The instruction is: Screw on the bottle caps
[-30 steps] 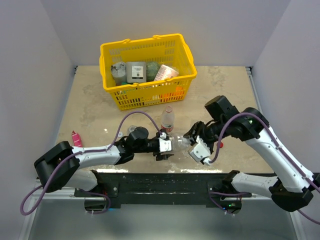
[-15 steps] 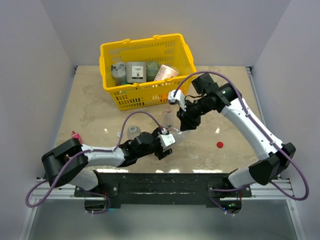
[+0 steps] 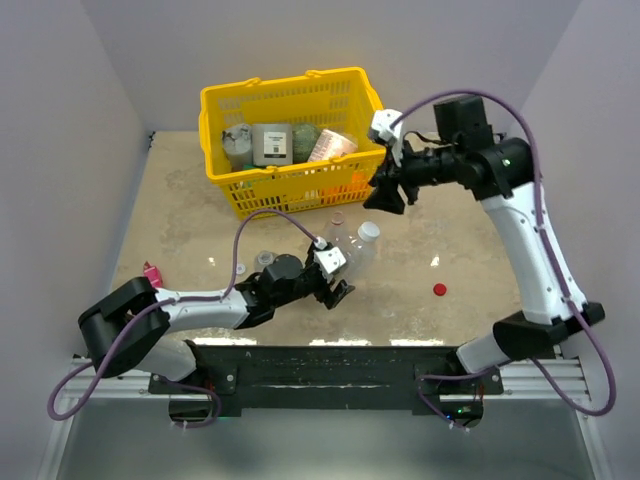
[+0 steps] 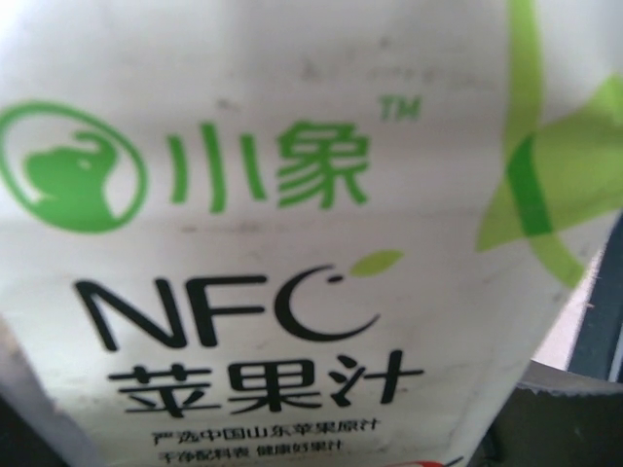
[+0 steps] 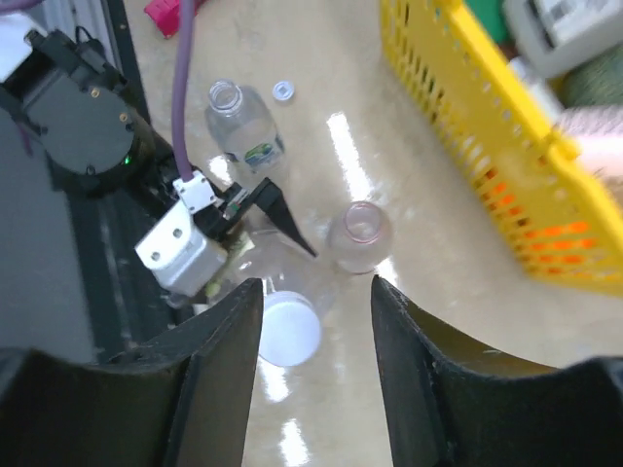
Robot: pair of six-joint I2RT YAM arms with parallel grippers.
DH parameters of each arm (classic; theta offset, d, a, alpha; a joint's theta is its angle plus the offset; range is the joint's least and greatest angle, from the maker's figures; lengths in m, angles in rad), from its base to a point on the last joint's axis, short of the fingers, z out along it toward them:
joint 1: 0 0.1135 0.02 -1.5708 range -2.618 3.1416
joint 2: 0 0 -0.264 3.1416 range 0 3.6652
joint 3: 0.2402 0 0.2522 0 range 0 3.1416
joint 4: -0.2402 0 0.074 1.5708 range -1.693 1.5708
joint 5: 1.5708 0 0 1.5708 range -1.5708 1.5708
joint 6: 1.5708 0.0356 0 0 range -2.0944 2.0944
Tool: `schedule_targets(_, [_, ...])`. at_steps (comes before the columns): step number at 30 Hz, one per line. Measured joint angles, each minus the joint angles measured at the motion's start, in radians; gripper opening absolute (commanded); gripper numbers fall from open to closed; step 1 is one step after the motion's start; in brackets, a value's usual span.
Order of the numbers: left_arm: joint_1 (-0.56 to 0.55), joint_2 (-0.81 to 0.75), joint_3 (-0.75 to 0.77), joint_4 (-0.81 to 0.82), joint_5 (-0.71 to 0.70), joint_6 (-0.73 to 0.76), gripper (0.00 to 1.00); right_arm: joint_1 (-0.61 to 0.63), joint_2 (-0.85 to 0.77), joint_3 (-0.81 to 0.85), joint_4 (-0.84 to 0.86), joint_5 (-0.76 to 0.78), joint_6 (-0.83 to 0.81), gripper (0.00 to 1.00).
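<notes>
My left gripper (image 3: 337, 279) is shut on the larger clear bottle (image 3: 354, 256), which leans up and to the right with a white cap (image 3: 369, 232) on its neck. Its white label (image 4: 292, 292) with green and black print fills the left wrist view. My right gripper (image 3: 387, 190) hangs high by the basket's front corner, open and empty (image 5: 316, 285). Below it the right wrist view shows the capped bottle (image 5: 289, 328), the open mouth of the slim bottle (image 5: 359, 229), the short open bottle (image 5: 241, 122) and a small white cap (image 5: 283, 90). A red cap (image 3: 439, 290) lies on the table to the right.
A yellow basket (image 3: 215, 100) with jars and packets stands at the back centre, close to the right gripper. A pink tube (image 3: 152, 275) lies at the left near the left arm. The slim bottle (image 3: 337, 217) stands just behind the held bottle.
My right gripper has left the bottle's neck, risen and swung back toward the basket, opening as it went. The left gripper still holds the bottle, now tilted up with the white cap showing.
</notes>
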Motion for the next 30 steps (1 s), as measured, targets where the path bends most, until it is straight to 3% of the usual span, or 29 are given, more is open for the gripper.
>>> schedule_targets(5, [0.0,-0.026,-0.022,-0.002,0.121,0.034,0.0,-0.003,-0.251,-0.168,-0.06,-0.018,-0.422,0.77])
schedule_targets(9, [0.0,-0.037,-0.027,-0.004,0.163,0.076,0.0,0.006,-0.44,-0.36,-0.118,-0.015,-0.71,0.8])
schedule_targets(12, [0.0,-0.04,-0.027,-0.001,0.181,0.11,0.0,0.013,-0.493,-0.417,-0.156,-0.018,-0.844,0.79])
schedule_targets(21, [0.0,-0.04,-0.027,0.018,0.216,0.207,0.0,0.017,-0.335,-0.413,-0.154,-0.031,-0.91,0.77])
schedule_targets(30, [0.0,-0.039,-0.027,0.045,0.221,0.249,0.0,0.078,-0.341,-0.416,-0.154,-0.047,-0.902,0.6])
